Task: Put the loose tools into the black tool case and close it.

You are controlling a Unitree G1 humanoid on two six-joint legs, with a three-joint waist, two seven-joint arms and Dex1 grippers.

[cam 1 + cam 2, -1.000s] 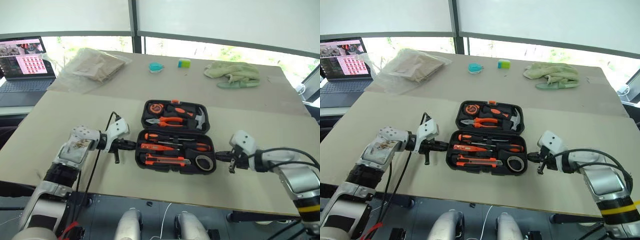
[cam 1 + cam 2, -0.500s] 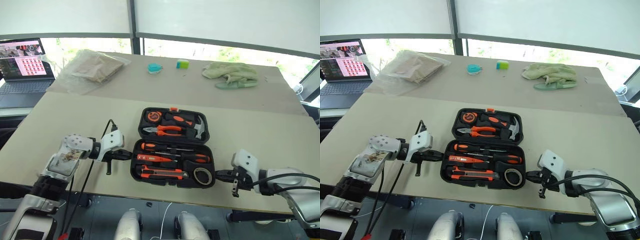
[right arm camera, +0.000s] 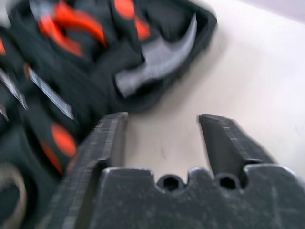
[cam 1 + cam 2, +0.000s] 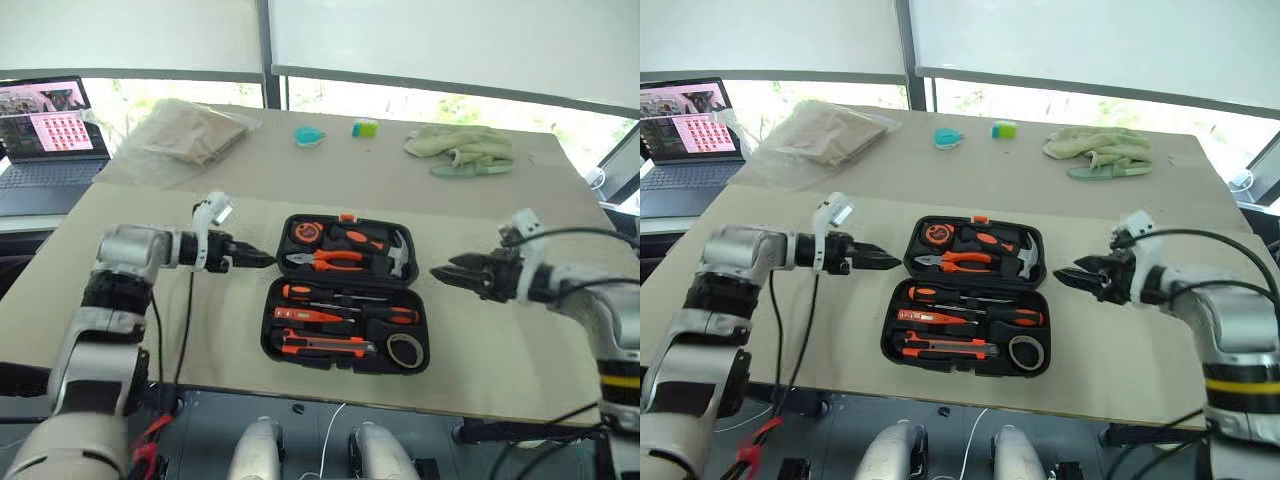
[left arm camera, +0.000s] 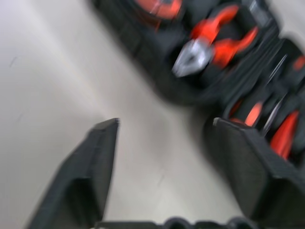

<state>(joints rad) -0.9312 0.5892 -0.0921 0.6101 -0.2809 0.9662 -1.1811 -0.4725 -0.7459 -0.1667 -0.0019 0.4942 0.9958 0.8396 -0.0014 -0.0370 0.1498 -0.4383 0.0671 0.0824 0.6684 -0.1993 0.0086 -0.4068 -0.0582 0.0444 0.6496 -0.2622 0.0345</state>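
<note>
The black tool case lies open in the middle of the table, its orange latch on the far edge. In the near half lie the loose tools: screwdrivers, a utility knife and a greyish ring. Pliers, a hammer and a tape measure fill the far half. My left gripper hovers just left of the case, pointing at it, open and holding nothing. Just right of the case, my right gripper points inward, also open with nothing between its fingers.
A laptop stands at the far left, next to a plastic bag. A teal object, a small green block and a green cloth lie along the back. The table's front edge runs just below the case.
Both grippers were shut and low beside the case's near half. They have risen, rolled and opened, and now point inward at the level of the hinge.
</note>
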